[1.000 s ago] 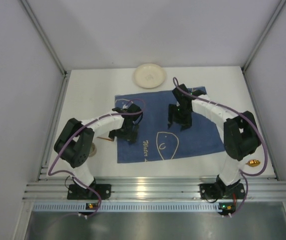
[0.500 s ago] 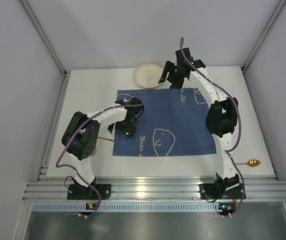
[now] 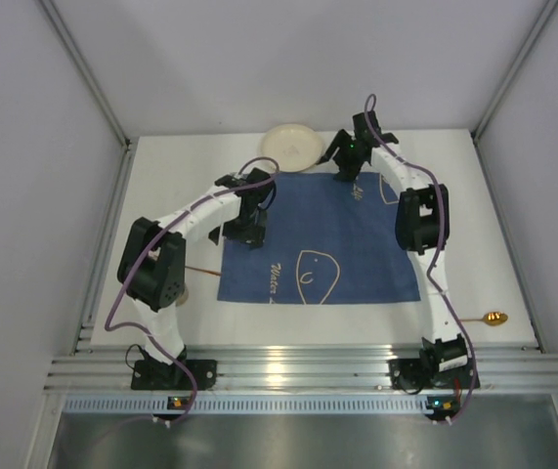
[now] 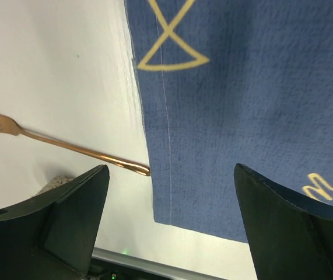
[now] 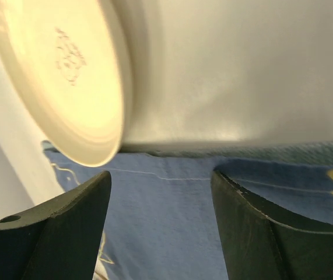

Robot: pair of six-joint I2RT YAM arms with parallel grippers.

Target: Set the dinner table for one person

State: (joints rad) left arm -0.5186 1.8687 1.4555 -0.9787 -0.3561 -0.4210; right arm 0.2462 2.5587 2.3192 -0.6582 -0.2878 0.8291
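The blue placemat (image 3: 322,237) with line drawings lies flat in the middle of the white dinner table (image 3: 171,195). A cream plate (image 3: 292,146) sits at the far edge, just beyond the mat; it also shows in the right wrist view (image 5: 55,76). My left gripper (image 3: 242,233) is open and empty over the mat's left edge (image 4: 154,175). My right gripper (image 3: 345,164) is open and empty over the mat's far edge (image 5: 166,198), close to the plate. A copper fork (image 4: 67,146) lies left of the mat, its handle tip touching the mat's edge.
A copper spoon (image 3: 492,319) lies at the table's near right corner. A small round beige thing (image 3: 182,294) sits by the fork, partly hidden by the left arm. White walls enclose the table on three sides.
My right arm swung from the mat's middle out to its far edge beside the plate. The mat now lies flatter and squarer. My left gripper moved farther away along the mat's left edge.
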